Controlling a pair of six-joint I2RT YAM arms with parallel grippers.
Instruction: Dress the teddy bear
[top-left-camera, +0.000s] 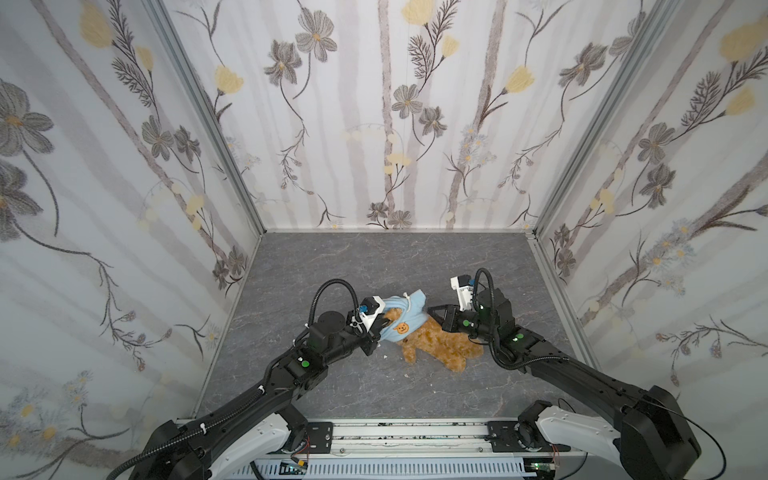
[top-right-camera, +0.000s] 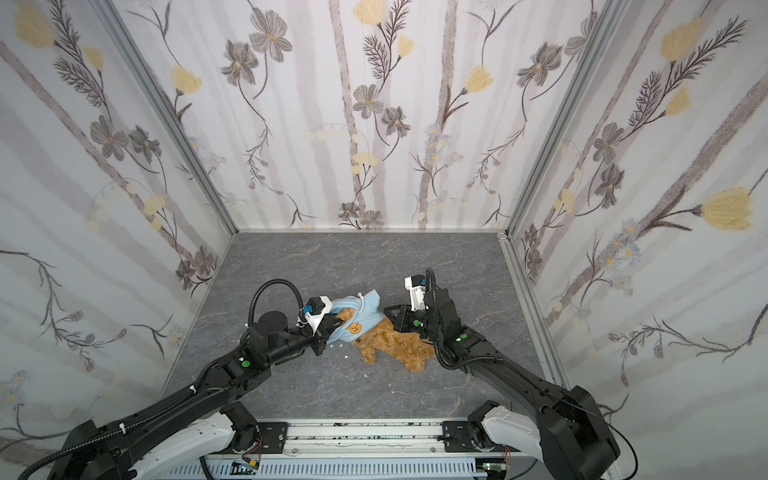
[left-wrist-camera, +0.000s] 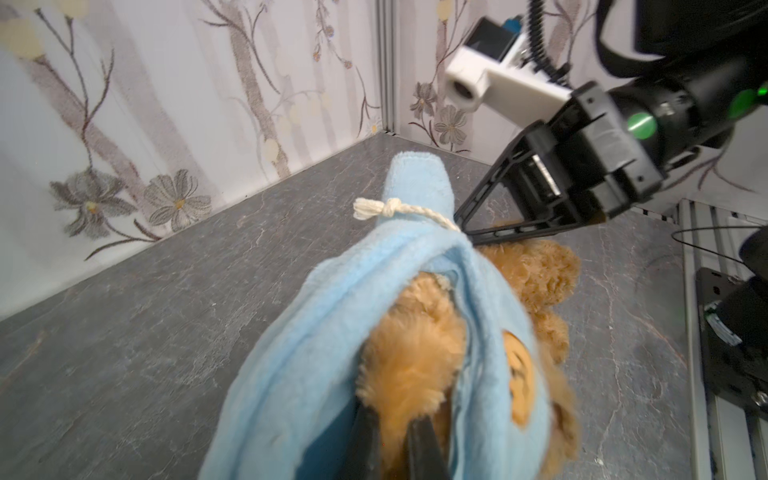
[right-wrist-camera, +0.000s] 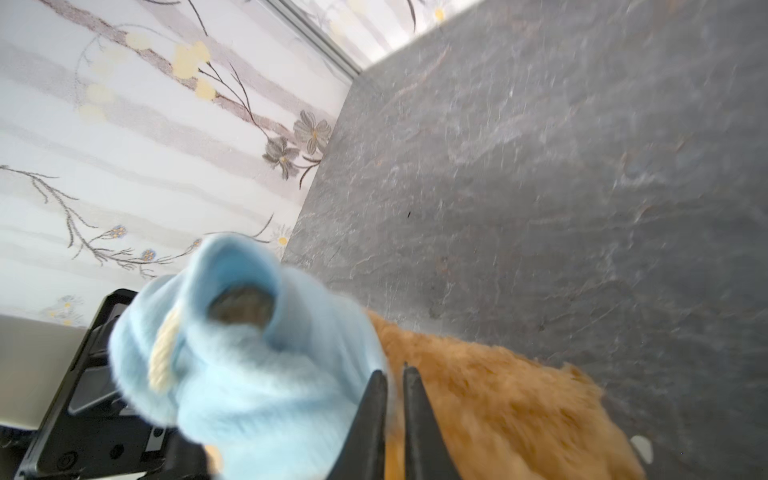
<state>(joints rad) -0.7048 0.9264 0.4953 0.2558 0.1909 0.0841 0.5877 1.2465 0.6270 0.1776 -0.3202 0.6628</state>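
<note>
Held up over grey stone-patterned tabletop (top-left-camera: 332, 266), teddy bear (top-left-camera: 440, 345), floral walls (top-left-camera: 353, 124) around.

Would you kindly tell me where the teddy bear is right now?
In both top views the teddy bear is held up over the grey tabletop between the left tool and the right tool, its upper body inside the light-blue hooded top.

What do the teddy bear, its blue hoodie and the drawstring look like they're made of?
Teddy bear: curly golden-brown plush, likely synthetic pile. Hoodie: matte light-blue fleece, fuzzy nap at edges. Drawstring: twisted cream cord, probably cotton, knotted, frayed end.
</note>
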